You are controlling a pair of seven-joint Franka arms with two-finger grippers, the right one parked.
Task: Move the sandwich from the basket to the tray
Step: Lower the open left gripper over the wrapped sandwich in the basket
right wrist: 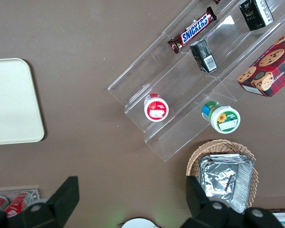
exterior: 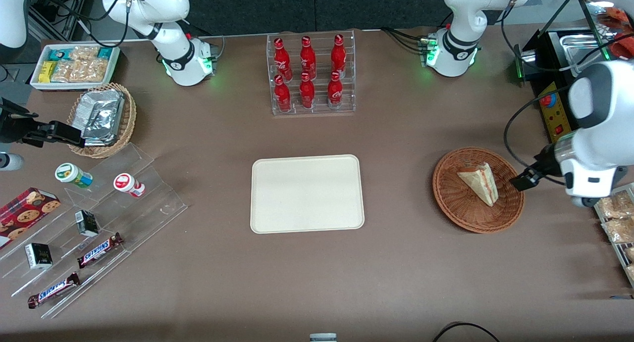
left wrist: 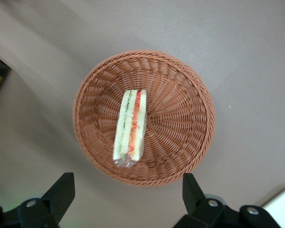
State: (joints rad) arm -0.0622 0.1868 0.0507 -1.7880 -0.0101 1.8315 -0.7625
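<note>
Left wrist view shows the gripper (left wrist: 126, 199) hanging above the basket (left wrist: 190, 95) with its two fingers (left wrist: 61, 192) spread wide and holding nothing. The sandwich (left wrist: 130, 127) lies in the middle of the basket with its cut edge up. In the front view the tray (exterior: 307, 193) lies bare at the table centre, well apart from the basket.

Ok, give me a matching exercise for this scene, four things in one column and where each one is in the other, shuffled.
1. sandwich
2. tray
3. gripper
4. cola bottles

A. in a clear rack, farther from the front camera than the tray
B. lying in the basket
C. bare, mid-table
D. open, above the basket's edge, holding nothing

Pairs: 1-B, 2-C, 3-D, 4-A
</note>
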